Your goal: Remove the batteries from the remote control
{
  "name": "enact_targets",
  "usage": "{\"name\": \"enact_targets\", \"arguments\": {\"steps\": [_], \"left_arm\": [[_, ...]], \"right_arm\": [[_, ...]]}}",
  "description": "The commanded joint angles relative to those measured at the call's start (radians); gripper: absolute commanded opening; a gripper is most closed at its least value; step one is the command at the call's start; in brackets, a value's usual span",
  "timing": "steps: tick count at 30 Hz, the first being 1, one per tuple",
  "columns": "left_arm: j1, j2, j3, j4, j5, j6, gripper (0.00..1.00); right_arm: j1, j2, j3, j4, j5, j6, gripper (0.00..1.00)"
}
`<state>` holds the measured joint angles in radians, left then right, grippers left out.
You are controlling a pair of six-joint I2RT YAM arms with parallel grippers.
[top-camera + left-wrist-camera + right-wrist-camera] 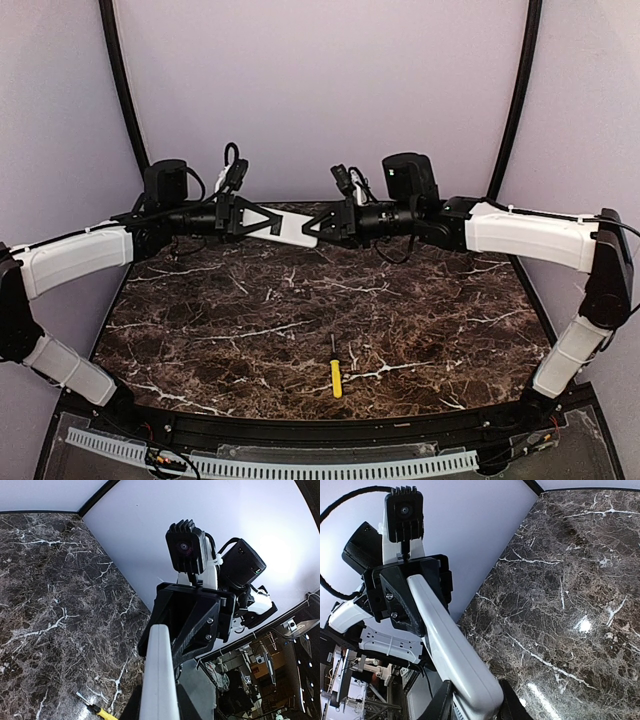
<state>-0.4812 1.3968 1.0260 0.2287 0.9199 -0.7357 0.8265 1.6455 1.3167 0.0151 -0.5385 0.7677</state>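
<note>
Remote control clamped between left claw and right claw over dark marble table, lilac walls around

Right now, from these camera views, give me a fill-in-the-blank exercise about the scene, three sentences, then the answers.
1. The left gripper and the right gripper each hold one end of the white ___.
2. The only tool lying on the table is a yellow-handled ___.
3. The table's dark top is crossed by ___ veins.

Missing words: remote control; screwdriver; white.
</note>
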Motion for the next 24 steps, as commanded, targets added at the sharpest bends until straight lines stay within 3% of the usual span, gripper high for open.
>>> {"name": "enact_targets", "arguments": {"steps": [1, 4, 6, 12, 14, 19, 24], "left_arm": [[-0.011, -0.031, -0.009, 0.023, -0.006, -0.02, 0.0], [-0.011, -0.032, -0.014, 0.056, 0.007, -0.038, 0.0], [-0.011, -0.027, -0.026, 0.111, 0.025, -0.074, 0.0], [-0.011, -0.005, -0.053, 0.266, 0.069, -0.201, 0.0], [-0.011, -0.003, -0.054, 0.276, 0.072, -0.209, 0.0], [-0.011, 0.009, -0.066, 0.34, 0.08, -0.251, 0.0], [-0.016, 0.029, -0.08, 0.383, 0.082, -0.287, 0.0]], "right_arm": [[0.024, -0.005, -0.012, 0.024, -0.02, -0.049, 0.08], [0.021, -0.023, -0.049, 0.06, -0.071, -0.071, 0.05], [0.013, -0.035, -0.093, 0.163, -0.14, -0.059, 0.09], [-0.013, -0.009, -0.181, 0.438, -0.292, 0.042, 0.57], [-0.016, 0.006, -0.184, 0.491, -0.306, 0.062, 0.65], [-0.018, 0.063, -0.165, 0.632, -0.337, 0.142, 0.69], [-0.02, 0.121, -0.115, 0.726, -0.347, 0.195, 0.64]]}}
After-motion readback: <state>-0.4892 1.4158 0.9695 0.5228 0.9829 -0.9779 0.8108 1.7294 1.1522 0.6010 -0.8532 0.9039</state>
